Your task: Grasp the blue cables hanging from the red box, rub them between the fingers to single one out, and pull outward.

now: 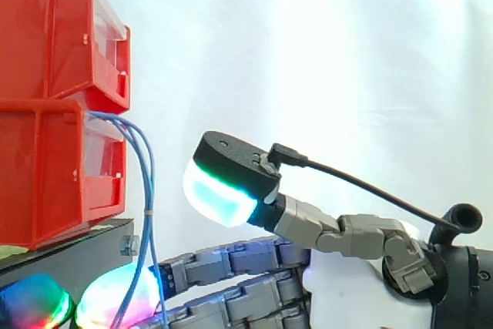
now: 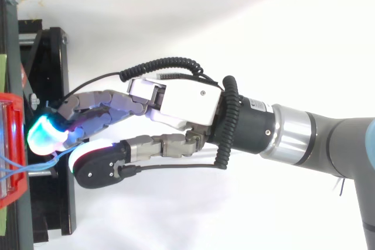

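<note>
- Side view: two red bins are stacked at the left edge, the upper bin (image 1: 54, 36) resting on the lower bin (image 1: 46, 182); both sit on a black stand (image 1: 77, 240) in front of a white curtain (image 1: 331, 52).
- The blue cables (image 1: 149, 190) arch out of the front of the lower bin and hang straight down past the edge of the stand to the bottom of the frame.
- The hand (image 1: 347, 287) comes in from the lower right, with its fingers stretched out straight towards the left along the bottom edge.
- The glowing fingertips (image 1: 112, 302) lie at the lower left, just behind the hanging cables, which cross in front of one pad. Whether they touch cannot be told.
- The thumb (image 1: 223, 182) is raised high above the fingers, well apart from them and to the right of the cables, so the hand is spread and clamps nothing.
- Top view: the arm (image 2: 328, 139) enters from the right, and the hand (image 2: 187, 100) reaches left across the stand (image 2: 41, 74).
- The cyan fingertips (image 2: 44, 134) sit close to the red bin (image 2: 13, 144) at the left edge.
- The cables (image 2: 29, 167) run from the bin towards the gap between the fingertips and the thumb.
</note>
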Controlling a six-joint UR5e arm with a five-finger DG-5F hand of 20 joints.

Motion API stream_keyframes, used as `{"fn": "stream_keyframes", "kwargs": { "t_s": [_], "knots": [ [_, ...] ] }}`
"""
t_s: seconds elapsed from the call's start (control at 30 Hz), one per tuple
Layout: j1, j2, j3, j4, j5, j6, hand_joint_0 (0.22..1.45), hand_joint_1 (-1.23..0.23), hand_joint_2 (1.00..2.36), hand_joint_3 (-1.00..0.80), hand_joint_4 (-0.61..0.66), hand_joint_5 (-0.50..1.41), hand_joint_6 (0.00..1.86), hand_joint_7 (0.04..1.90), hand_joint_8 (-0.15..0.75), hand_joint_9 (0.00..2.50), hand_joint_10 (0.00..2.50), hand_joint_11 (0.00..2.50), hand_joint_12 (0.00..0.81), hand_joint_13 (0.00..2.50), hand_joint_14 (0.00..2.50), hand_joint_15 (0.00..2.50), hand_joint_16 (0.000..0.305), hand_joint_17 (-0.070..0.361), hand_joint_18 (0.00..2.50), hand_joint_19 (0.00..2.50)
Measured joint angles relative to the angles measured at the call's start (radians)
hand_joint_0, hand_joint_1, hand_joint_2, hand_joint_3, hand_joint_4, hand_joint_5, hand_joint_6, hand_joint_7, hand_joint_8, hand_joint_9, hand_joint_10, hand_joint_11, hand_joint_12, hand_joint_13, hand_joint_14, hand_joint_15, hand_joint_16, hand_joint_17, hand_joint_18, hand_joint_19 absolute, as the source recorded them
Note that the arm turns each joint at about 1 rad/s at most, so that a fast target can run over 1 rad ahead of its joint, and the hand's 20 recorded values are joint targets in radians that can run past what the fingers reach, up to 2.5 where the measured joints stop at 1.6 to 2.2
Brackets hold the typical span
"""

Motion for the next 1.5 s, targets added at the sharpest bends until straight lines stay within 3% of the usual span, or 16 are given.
{"fn": "stream_keyframes", "kwargs": {
  "t_s": [0.37,0.53,0.7,1.2,1.5],
  "knots": [
    [-0.009,-0.023,-0.002,0.077,-0.004,-0.009,0.5,-0.35,1.0,-0.5,0.23,-0.25,0.5,0.73,0.296,0.43,0.0,0.05,0.38,0.4,0.01,0.19,0.051,0.115,0.41,0.27],
    [-0.011,-0.036,-0.003,0.11,-0.005,-0.011,0.5,-0.36,1.0,-0.5,0.24,-0.24,0.5,0.73,0.317,0.54,0.0,0.07,0.377,0.49,0.01,0.21,0.05,0.112,0.47,0.31],
    [-0.011,-0.038,-0.004,0.127,-0.004,-0.021,0.52,-0.37,1.0,-0.5,0.29,-0.23,0.5,0.72,0.386,0.83,0.01,0.16,0.377,0.72,0.01,0.28,0.05,0.112,0.59,0.3],
    [-0.002,-0.038,-0.004,0.121,-0.004,-0.027,0.56,-0.43,1.0,-0.49,0.31,-0.21,0.5,0.72,0.401,1.18,0.01,0.4,0.356,1.04,0.02,0.39,0.034,0.078,0.65,0.26],
    [0.004,-0.003,-0.004,0.053,-0.001,-0.045,0.56,-0.47,1.0,-0.5,0.24,-0.24,0.5,0.73,0.358,1.08,0.02,0.56,0.366,1.03,0.02,0.49,0.035,0.078,0.63,0.29]
  ]
}}
